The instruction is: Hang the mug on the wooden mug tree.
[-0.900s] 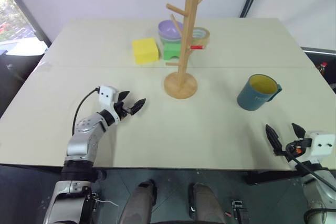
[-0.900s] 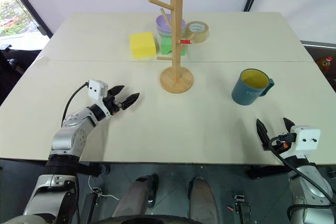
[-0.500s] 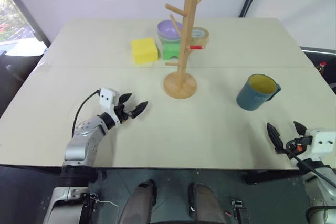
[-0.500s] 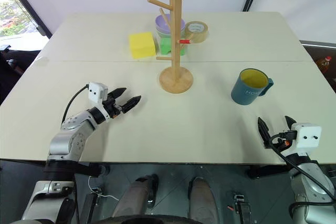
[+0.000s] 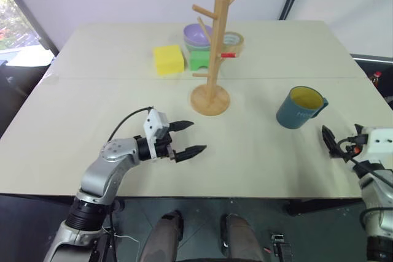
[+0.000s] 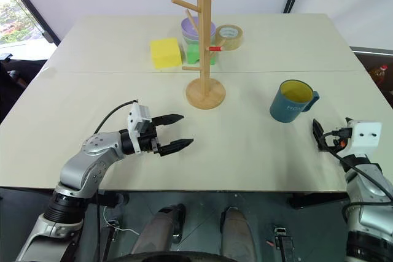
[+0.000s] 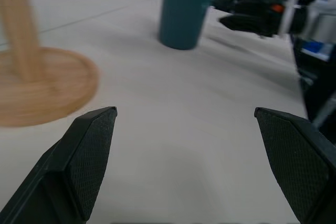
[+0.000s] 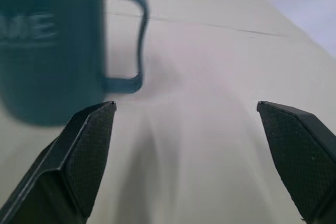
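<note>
The teal mug with its yellow inside stands upright on the right of the table, its handle turned to the right. The wooden mug tree rises on its round base at the table's middle, one short peg red-tipped. My right gripper hovers open just right of and nearer than the mug, pointing at the handle with nothing between its fingers. Over the near middle of the table my left gripper is open and empty, pointing right, in front of the tree's base.
Behind the tree sit a yellow block, a green block, a lavender bowl and a roll of tape. A seam crosses the tabletop. The table's front edge runs under both arms.
My left gripper has swung right, from the left side to the near middle of the table. My right gripper has moved forward from the table's front edge toward the mug. Both stayed open.
</note>
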`<state>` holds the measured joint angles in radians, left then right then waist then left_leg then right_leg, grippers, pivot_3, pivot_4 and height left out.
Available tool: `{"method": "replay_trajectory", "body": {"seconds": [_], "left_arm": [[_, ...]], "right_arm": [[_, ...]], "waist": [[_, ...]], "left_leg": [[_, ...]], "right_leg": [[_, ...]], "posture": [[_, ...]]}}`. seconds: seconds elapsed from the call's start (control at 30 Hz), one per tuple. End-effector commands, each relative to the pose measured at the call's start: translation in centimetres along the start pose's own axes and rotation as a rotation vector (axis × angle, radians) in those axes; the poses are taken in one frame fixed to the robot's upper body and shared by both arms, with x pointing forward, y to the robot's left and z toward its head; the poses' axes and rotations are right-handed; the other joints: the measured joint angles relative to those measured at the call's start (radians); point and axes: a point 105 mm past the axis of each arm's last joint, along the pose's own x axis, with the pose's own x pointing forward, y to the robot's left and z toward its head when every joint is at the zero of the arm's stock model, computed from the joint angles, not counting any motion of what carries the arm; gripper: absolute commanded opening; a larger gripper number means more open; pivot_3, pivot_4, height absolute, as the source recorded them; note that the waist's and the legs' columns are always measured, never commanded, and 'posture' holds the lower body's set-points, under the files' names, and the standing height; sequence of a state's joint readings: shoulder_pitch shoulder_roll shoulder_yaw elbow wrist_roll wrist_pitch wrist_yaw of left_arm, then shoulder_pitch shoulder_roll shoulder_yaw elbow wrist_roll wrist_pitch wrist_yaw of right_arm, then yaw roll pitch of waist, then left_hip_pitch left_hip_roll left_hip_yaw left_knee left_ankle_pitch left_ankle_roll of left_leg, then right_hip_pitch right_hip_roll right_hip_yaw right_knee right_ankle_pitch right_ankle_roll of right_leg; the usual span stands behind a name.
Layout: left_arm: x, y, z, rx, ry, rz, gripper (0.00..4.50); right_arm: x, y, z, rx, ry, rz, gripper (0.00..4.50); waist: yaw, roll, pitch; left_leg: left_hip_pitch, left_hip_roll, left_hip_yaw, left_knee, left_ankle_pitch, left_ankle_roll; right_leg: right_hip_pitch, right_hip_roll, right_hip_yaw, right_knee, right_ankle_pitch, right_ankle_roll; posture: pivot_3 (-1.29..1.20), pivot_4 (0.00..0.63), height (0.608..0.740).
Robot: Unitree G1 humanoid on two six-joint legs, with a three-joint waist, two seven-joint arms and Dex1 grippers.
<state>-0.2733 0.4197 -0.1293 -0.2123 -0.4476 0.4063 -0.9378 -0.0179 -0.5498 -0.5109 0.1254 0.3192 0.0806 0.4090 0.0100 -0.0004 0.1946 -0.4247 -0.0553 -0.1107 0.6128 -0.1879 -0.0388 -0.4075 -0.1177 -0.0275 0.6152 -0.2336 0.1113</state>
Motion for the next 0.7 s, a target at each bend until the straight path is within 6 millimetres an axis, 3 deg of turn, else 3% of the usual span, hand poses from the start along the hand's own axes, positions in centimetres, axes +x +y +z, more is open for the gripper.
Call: {"method": "replay_trajectory", "body": {"seconds": [0.03, 0.7], "left_arm": [[0.6, -0.9, 1.4, 0.044, -0.025, -0.055, 4.50], [0.3, -0.8, 1.8, 0.061, -0.026, -0.039, 4.50]], "right_arm": [[1.2, -1.0, 0.9, -0.038, -0.018, 0.005, 4.46], [5.6, 1.1, 1.7, 0.019, -0.045, 0.199, 4.46]], "waist": [[0.000, 0.000, 0.000], [-0.008, 0.000, 0.000]], "left_leg": [[0.000, 0.000, 0.000, 0.000, 0.000, 0.000], [0.001, 0.000, 0.000, 0.001, 0.000, 0.000]], "right_leg": [[0.000, 0.000, 0.000, 0.000, 0.000, 0.000], [0.001, 0.001, 0.000, 0.002, 0.000, 0.000]], "posture": [[0.00, 0.150, 0.740], [0.00, 0.150, 0.740]]}}
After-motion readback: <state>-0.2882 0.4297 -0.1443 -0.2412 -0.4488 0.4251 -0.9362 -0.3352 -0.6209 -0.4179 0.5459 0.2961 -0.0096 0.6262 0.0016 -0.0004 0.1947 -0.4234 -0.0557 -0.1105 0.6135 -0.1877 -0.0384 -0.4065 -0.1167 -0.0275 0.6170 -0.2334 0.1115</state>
